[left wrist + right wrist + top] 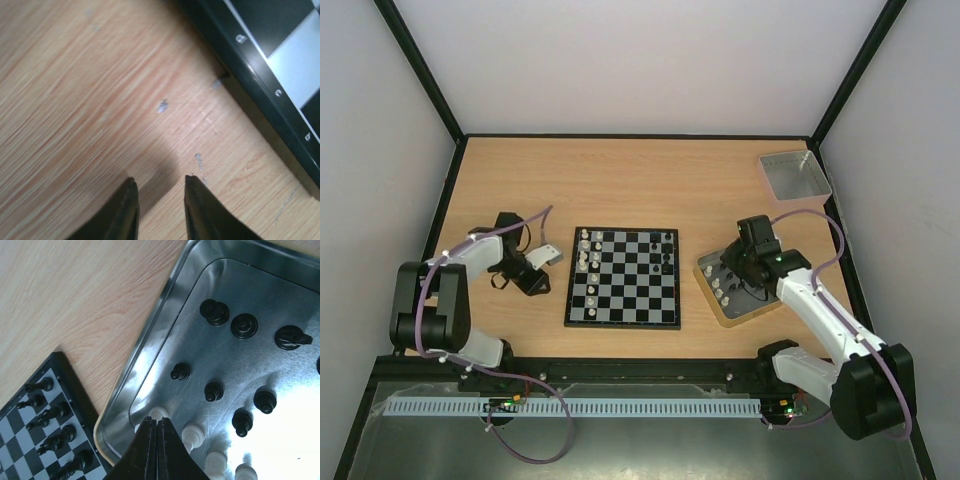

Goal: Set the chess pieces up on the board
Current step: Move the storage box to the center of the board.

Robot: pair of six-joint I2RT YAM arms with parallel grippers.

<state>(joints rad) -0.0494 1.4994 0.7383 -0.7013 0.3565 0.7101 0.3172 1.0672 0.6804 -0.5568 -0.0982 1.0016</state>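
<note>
From above, we see the small black-and-white checked chessboard [623, 277] mid-way across the light wooden worktop [620, 180]. Tiny black and whitish chess pieces [584, 258] line two of its sides, and the gold-tan rectangular tin [705, 272] sits to its right. At the left wrist, our left hand [160, 200] is spread over bare wood beside the board. At the right wrist, our right hand [156, 437] is pressed together over the tin, its tips at a whitish piece [159, 413].

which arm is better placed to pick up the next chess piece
Right. The right gripper hangs over the tin holding the loose pieces; the left gripper is over bare table beside the board, no piece under it.
</note>
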